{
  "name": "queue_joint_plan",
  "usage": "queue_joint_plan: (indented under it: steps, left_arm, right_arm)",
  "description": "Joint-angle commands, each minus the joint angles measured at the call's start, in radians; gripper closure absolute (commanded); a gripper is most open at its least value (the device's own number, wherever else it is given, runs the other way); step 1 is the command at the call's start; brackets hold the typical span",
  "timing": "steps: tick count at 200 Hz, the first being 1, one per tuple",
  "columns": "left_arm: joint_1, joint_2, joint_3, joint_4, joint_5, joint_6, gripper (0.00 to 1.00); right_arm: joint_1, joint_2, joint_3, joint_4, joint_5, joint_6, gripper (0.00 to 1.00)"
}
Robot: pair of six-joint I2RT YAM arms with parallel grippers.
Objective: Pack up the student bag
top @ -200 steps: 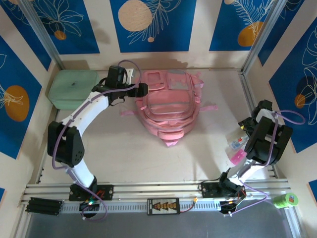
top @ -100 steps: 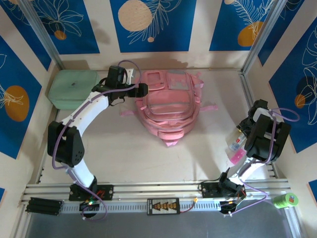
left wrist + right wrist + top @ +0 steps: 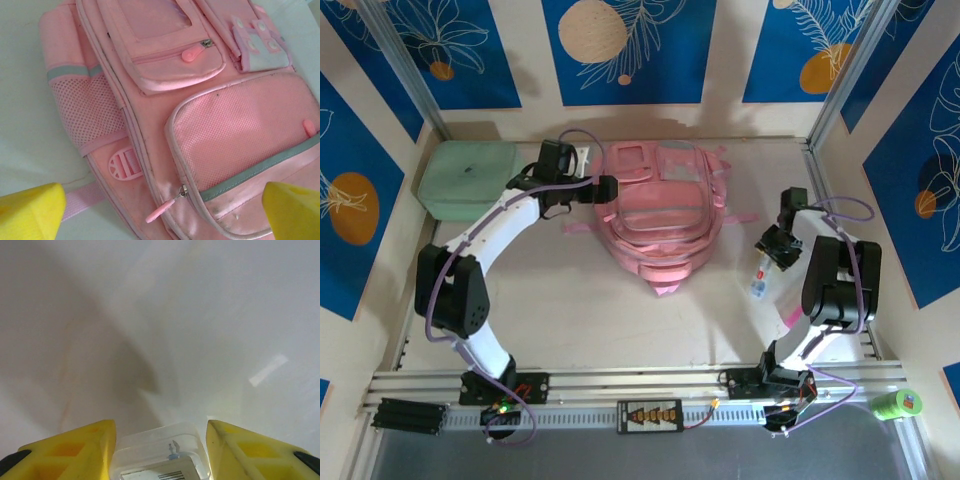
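Observation:
The student bag (image 3: 660, 215) lies flat at the back middle of the table, pink with zipped front pockets. My left gripper (image 3: 605, 187) hovers at its left edge, open. In the left wrist view the bag (image 3: 210, 125) lies under that gripper (image 3: 165, 215), and a pink zipper pull (image 3: 162, 212) sits between the wide-apart yellow fingertips. My right gripper (image 3: 775, 245) is to the right of the bag, shut on a clear plastic case (image 3: 760, 282) that hangs below it. The right wrist view has the case (image 3: 157, 452) pressed between both yellow fingers (image 3: 75, 450), above bare table.
A mint green rounded case (image 3: 468, 178) rests at the back left corner. A small pink item (image 3: 788, 318) lies by the right arm. A green tape roll (image 3: 897, 403) sits outside the rail at the front right. Walls close in on three sides.
The right gripper closed on the clear case and carried it left from the right wall toward the bag. The left arm shifted only slightly.

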Motion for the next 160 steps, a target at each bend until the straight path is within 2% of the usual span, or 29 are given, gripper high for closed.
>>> queue_joint_plan:
  steps: [1,27,62,86,160]
  left_arm:
    - [0.009,-0.049,-0.024,0.025,0.028,-0.003,0.0]
    - [0.009,-0.064,-0.045,0.034,0.028,-0.004,0.0]
    - [0.008,-0.076,-0.061,0.04,0.026,0.008,0.0]
    - [0.009,-0.082,-0.068,0.037,0.025,0.021,0.0]
    - [0.01,-0.092,-0.07,0.04,0.078,0.036,0.0]
  right_arm:
    - [0.058,-0.019,-0.024,-0.035,-0.038,0.078,0.5]
    - [0.086,-0.012,-0.038,-0.04,-0.047,0.095,0.48]
    - [0.102,-0.045,-0.051,-0.068,-0.062,0.045,0.31]
    - [0.133,-0.087,-0.076,-0.109,-0.063,-0.012,0.24]
    - [0.211,-0.119,-0.171,-0.145,-0.04,-0.025,0.25]
